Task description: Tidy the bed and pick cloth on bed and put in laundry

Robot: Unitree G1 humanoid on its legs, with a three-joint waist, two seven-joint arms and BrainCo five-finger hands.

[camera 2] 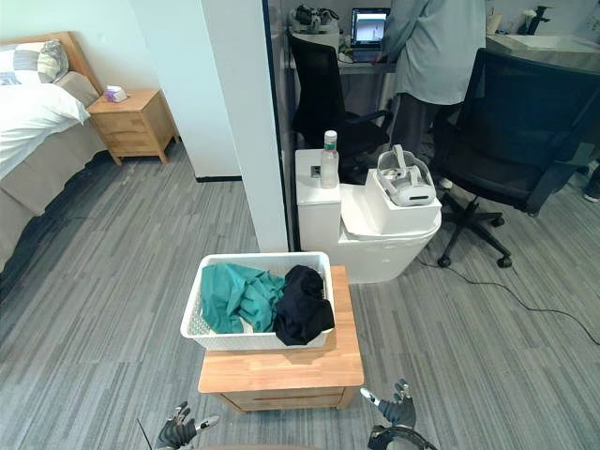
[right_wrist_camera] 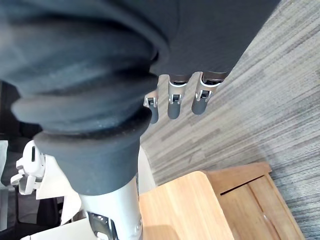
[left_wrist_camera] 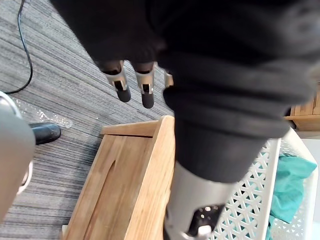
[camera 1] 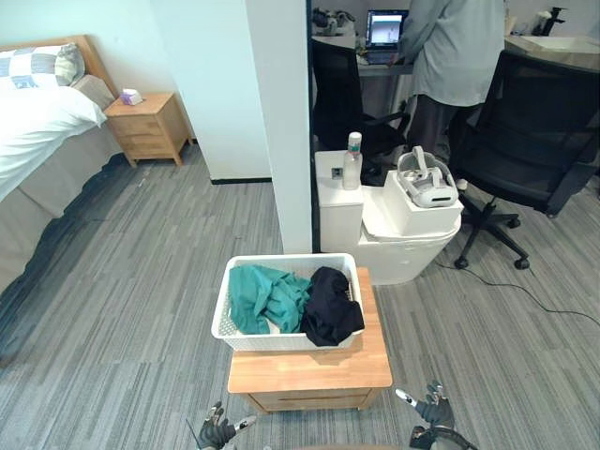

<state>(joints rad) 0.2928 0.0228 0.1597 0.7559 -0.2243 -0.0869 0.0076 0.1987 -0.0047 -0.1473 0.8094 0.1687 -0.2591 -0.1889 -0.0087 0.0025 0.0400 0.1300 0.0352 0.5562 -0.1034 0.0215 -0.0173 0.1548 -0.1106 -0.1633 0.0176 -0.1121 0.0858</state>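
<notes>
Laundry, a crumpled teal cloth (camera 1: 265, 295) and a black cloth (camera 1: 330, 305), lies in the white lattice plastic basket (camera 1: 281, 340) on the low wooden table (camera 1: 309, 368) just ahead of my left hand (camera 1: 217, 433) and right hand (camera 1: 433, 410), both empty with fingers straight, the white-sheeted bed (camera 1: 37, 122) well off to my left.

bed (camera 1: 33, 127) cut by left edge; person (camera 1: 459, 47) cut by top edge above shoulders; black chair (camera 1: 534, 131) cut by right edge.

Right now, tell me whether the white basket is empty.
No, a teal cloth and a black cloth lie inside the white basket.
</notes>
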